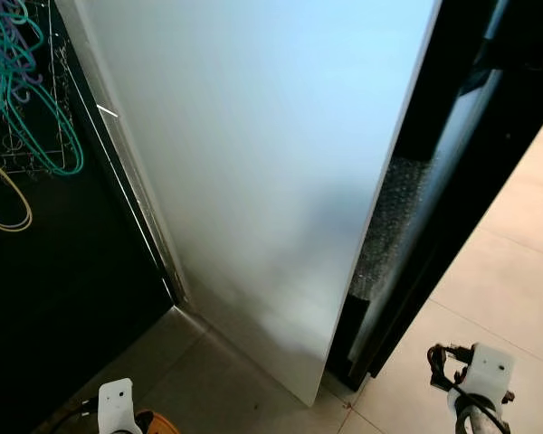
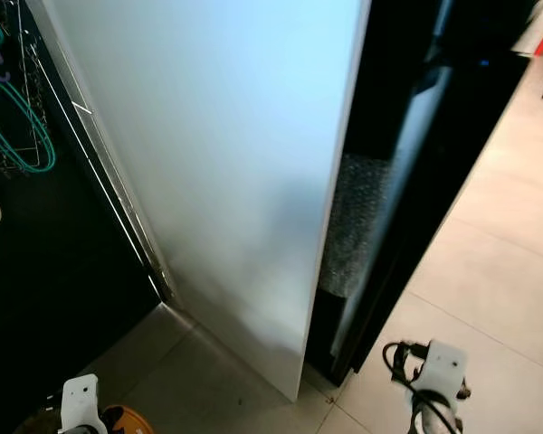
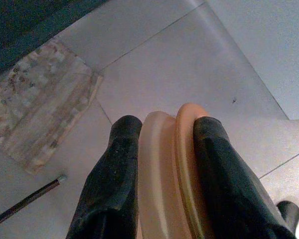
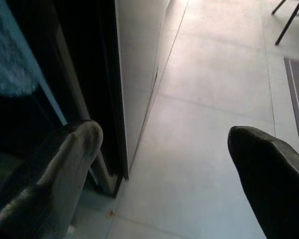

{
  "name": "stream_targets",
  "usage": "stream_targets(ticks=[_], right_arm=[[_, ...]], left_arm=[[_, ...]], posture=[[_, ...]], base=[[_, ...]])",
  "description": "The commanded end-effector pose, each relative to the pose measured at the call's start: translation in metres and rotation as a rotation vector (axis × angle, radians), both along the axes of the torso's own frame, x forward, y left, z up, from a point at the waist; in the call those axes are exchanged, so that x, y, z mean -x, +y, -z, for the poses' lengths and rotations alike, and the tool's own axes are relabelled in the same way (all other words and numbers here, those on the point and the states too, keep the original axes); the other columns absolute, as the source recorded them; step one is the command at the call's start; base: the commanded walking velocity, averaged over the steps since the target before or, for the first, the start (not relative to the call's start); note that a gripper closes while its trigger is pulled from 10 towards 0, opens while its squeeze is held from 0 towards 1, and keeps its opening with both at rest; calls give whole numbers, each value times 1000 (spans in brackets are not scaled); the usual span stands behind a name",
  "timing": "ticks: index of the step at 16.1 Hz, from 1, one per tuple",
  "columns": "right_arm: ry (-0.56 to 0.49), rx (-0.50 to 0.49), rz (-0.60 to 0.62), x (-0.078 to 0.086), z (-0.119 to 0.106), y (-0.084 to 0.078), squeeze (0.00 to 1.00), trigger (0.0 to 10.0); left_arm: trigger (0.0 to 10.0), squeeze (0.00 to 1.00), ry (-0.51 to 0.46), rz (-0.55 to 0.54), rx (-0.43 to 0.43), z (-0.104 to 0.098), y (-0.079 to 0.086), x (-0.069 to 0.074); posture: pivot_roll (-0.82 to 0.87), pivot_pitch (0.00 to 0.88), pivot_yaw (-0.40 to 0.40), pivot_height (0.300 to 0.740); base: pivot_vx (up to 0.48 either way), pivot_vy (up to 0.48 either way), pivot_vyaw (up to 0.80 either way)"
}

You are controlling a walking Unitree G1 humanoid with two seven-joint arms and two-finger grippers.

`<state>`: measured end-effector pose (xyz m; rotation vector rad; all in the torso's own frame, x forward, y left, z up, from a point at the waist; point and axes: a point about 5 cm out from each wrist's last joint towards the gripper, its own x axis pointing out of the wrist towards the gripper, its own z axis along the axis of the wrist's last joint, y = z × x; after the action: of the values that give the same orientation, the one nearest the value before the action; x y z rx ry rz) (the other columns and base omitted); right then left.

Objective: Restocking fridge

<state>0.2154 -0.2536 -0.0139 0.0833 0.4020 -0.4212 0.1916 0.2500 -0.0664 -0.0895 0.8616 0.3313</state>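
Far to your left hand's outer side and above it, a wire rack (image 1: 32, 136) carries teal and cream hangers (image 1: 27, 99) against a dark recess. Your left hand (image 3: 162, 164) hangs low over the pale tiled floor (image 3: 154, 64), its two black fingers (image 3: 114, 174) pinching a pair of peach and orange round plastic pieces (image 3: 172, 169) held on edge between them; what exactly those pieces are you cannot tell. In the head views, an orange rim shows just beside the white wrist housing. On the floor beyond that hand lies a patch of mottled stone tile (image 3: 45, 99), and a thin dark rod (image 3: 25, 201) lies near it. Ahead of both hands, between them, stands the tall white fridge door (image 1: 262, 163), swung open and seen across its broad flat face, with the dark fridge interior (image 1: 434, 181) and a crinkled, bubbly sheet (image 1: 389, 226) behind its right edge. Your right hand (image 4: 174, 169) hangs low to the right of that door's bottom corner, fingers spread wide and holding nothing, above bare floor tiles.
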Motion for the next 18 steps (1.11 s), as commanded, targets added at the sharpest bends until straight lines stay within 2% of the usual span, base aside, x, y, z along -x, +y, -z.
stream_targets(ticks=[1,5,6,7,11,13,18], right_arm=[[-48,-4,-12,-4,-7,1,0,10000],[-146,65,-67,-13,-32,7,0,10000],[-178,90,-110,-18,-41,12,0,10000],[-225,76,-173,-25,-53,21,0,10000],[-307,56,-292,-48,-78,43,0,10000],[-326,83,-290,-56,-90,46,0,10000],[-274,150,-229,-88,-100,39,0,10000]], left_arm=[[10000,0,16,7,-13,2,1,3],[10000,0,15,5,-11,2,0,3],[10000,0,15,4,-12,2,1,3],[10000,0,16,5,-12,2,1,3],[10000,0,13,4,-12,1,1,2],[10000,0,11,3,-11,1,1,2],[10000,0,9,3,-12,0,0,0]], posture=[[-64,0,25,740],[-60,0,20,740],[-62,0,20,740],[-67,0,22,740],[-67,0,22,740],[-64,0,22,740],[-64,0,29,740]], base=[[0,0,0],[0,0,0],[0,0,0],[0,0,0],[0,0,0],[0,0,0],[0,0,0]])
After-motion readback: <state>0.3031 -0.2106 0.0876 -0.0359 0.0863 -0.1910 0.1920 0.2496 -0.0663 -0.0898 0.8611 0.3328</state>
